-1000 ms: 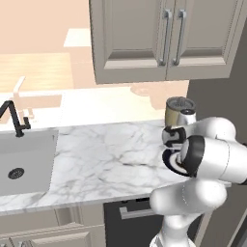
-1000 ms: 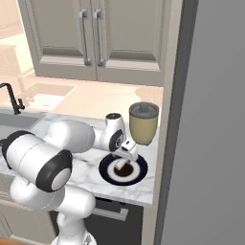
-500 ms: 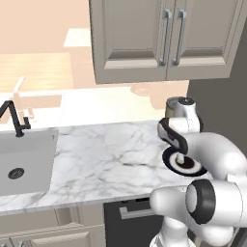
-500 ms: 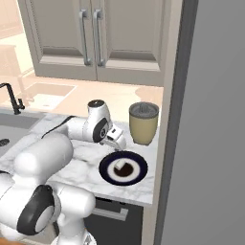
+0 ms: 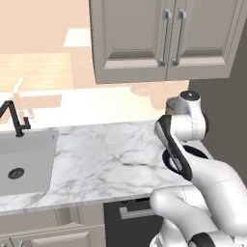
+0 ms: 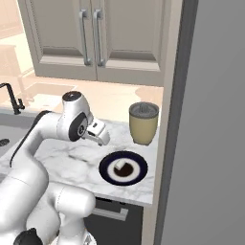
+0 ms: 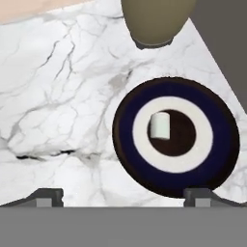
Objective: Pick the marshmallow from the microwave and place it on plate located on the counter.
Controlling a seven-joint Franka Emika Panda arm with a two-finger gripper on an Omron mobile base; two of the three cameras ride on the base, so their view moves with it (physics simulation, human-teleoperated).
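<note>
Hand view: looking down on marshmallow [image 7: 160,126], white and small, lying on the brown centre of plate [image 7: 176,136], touching the pale ring at its left edge. Plate flat on veined tabletop [image 7: 58,96], near the tabletop's right edge, with tan jar [image 7: 157,18] just beyond. Pincer [image 7: 123,195] empty, tips spread wide to either side of the frame's bottom, nothing between them.

Right base view: pincer [image 6: 98,133] raised above the tabletop [image 6: 72,155], left of plate [image 6: 123,168], well apart from marshmallow [image 6: 123,167]. Jar [image 6: 143,122] upright behind the plate, close to the grey wall panel on the right.

Left base view: plate [image 5: 195,152] mostly hidden behind the white arm; bare marble tabletop [image 5: 101,154] stretching left toward sink [image 5: 24,166] and black faucet [image 5: 14,120].

Judged from this: placement looks done, only withdrawal remaining. Risks from here: sweeping low over the plate and nudging marshmallow off the centre, or rolling it over the rim, given its light, round shape; swinging right and knocking the jar, standing near; clipping the wall panel beside it. Safest to lift clear first, then swing away leftward over open marble.
</note>
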